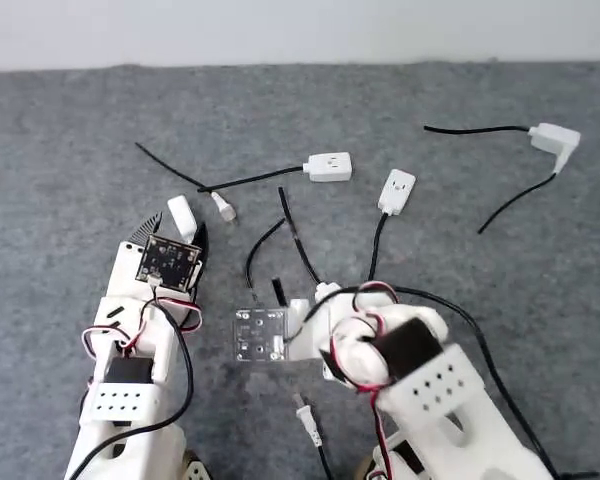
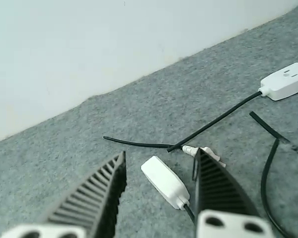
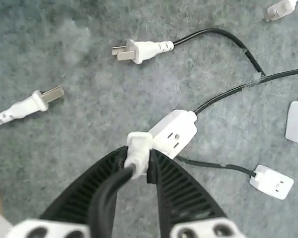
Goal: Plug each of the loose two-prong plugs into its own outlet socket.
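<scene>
High view: a grey felt mat covers the table up to a pale wall along its far edge. Toward the left edge, the left gripper stands spread, its fingers on either side of a white cord block. A loose plug lies just beside it. At centre, the right gripper pinches a white plug held in the air above an outlet socket. Another socket lies near the far right corner.

The white plug is above the white outlet socket and only overlaps its edge in view.
</scene>
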Tool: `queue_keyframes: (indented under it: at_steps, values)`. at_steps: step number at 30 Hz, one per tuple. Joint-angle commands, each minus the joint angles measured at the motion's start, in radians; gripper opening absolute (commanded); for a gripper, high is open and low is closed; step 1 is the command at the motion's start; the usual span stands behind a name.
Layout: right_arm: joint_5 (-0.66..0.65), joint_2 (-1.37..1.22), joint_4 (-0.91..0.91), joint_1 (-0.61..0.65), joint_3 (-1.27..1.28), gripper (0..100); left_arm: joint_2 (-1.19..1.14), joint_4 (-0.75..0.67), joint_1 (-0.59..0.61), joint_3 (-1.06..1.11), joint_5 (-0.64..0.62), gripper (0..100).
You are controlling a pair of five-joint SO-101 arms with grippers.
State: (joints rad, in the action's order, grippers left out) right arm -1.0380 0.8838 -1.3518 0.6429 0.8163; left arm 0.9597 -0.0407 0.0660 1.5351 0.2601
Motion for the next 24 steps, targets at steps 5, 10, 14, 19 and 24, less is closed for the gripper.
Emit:
queue_keyframes:
  at_steps: [5,10,14,19,24]
  values:
    - [-0.083,-0.188,0.093,-0.042,-0.149,0.8,-0.005,-0.029,0.005,-0.01,0.018,22]
    - [-0.209,-0.364,0.031,-0.133,-0.253,0.8,-0.005,-0.029,0.005,-0.01,0.018,22]
    - [-0.262,-0.496,-0.004,-0.166,-0.273,0.8,-0.003,-0.029,0.002,-0.01,0.021,22]
    - [-0.261,-0.526,-0.001,-0.159,-0.288,0.8,-0.003,-0.029,0.005,-0.008,0.023,22]
    - [-0.267,-0.521,0.001,-0.136,-0.324,0.8,-0.003,-0.025,0.002,-0.007,0.023,22]
